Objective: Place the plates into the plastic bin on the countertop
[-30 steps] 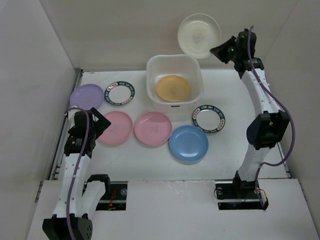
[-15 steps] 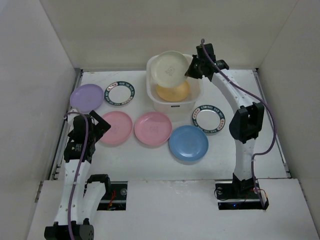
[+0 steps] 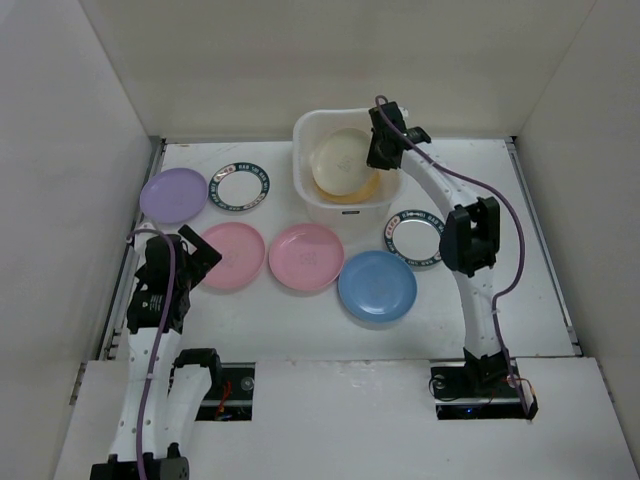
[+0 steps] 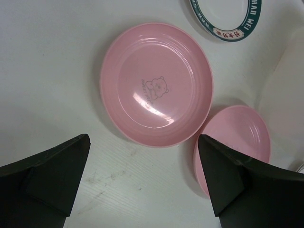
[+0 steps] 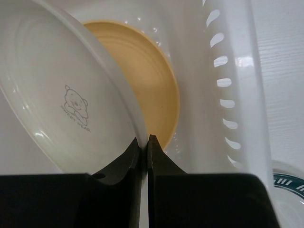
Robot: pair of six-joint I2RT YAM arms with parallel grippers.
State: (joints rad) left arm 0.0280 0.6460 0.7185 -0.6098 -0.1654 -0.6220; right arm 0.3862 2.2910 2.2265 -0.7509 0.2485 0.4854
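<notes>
Right fingers (image 5: 121,173) pinch the tilted round cream plate (image 5: 61,95) inside the translucent white plastic bin (image 5: 232,95), over a round orange plate (image 5: 142,80); left fingers (image 4: 52,175) gape above a round pink plate (image 4: 156,85).

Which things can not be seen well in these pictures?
- Orange plate: right wrist view, mostly covered by the cream plate.
- Right patterned plate: top view, edge behind the right arm; rim lettering too small.
- One pink plate: left wrist view, partly behind a finger of the left gripper.
</notes>
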